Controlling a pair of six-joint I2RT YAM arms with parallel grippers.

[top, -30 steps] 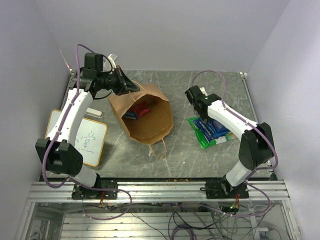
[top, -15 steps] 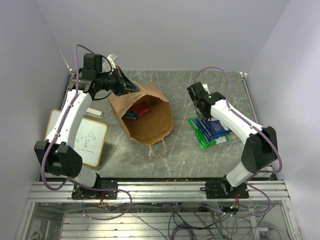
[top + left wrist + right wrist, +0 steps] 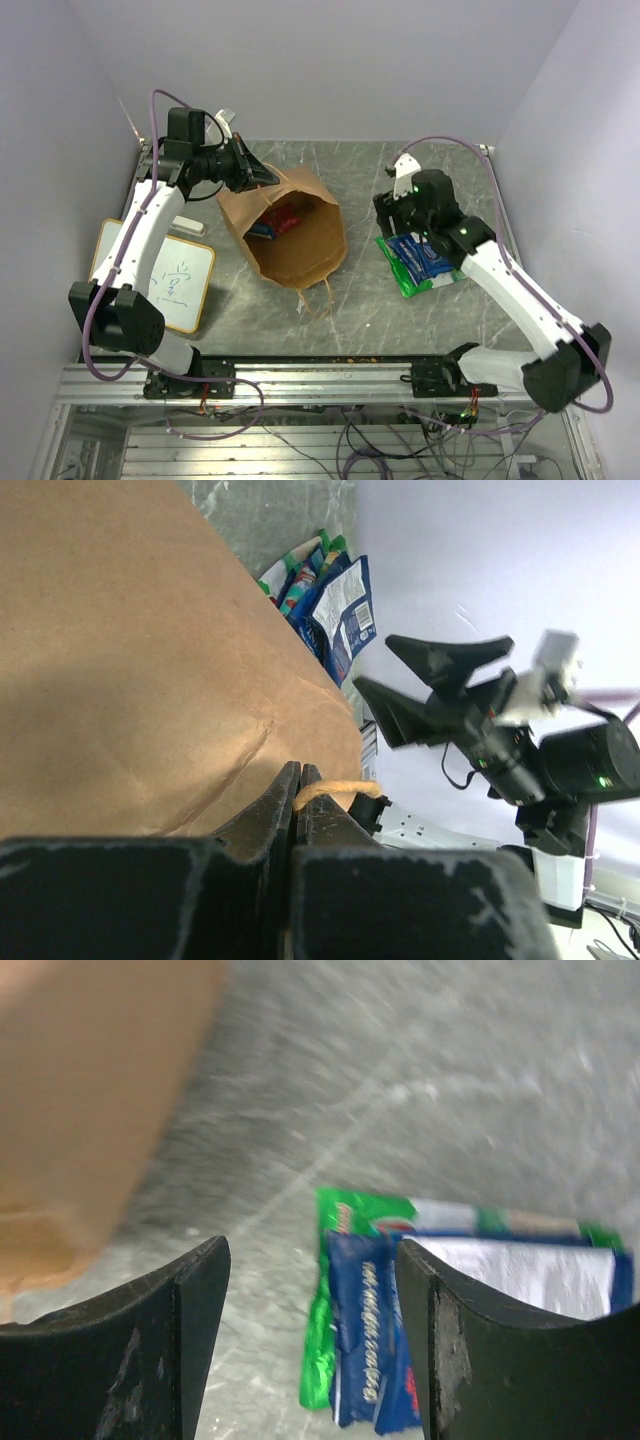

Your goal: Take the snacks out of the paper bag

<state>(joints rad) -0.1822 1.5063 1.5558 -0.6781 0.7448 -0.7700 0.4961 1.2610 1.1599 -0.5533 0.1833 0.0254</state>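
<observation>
On grey marble (image 3: 370,295), snacks (image 3: 425,258) are laid below the wide, empty right gripper (image 3: 310,1260); the paper bag (image 3: 312,252), pinched by the left gripper (image 3: 298,780), is to be reached into next.

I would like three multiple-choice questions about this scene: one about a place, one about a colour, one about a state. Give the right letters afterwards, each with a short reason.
1. Where does the pile of packets lie?
A. On the table, right of the bag
B. Inside the bag
C. On top of the bag

2. What colour is the lowest packet of that pile?
A. Orange
B. Green
C. Purple

3. How is the right end effector?
A. Shut on a packet
B. Shut on the bag
C. Open, holding nothing

Answers: 1 A, the pile rests on the stone top right of the bag; 2 B, green edges stick out under the blue packets; 3 C, its fingers stand apart above the pile.
</observation>
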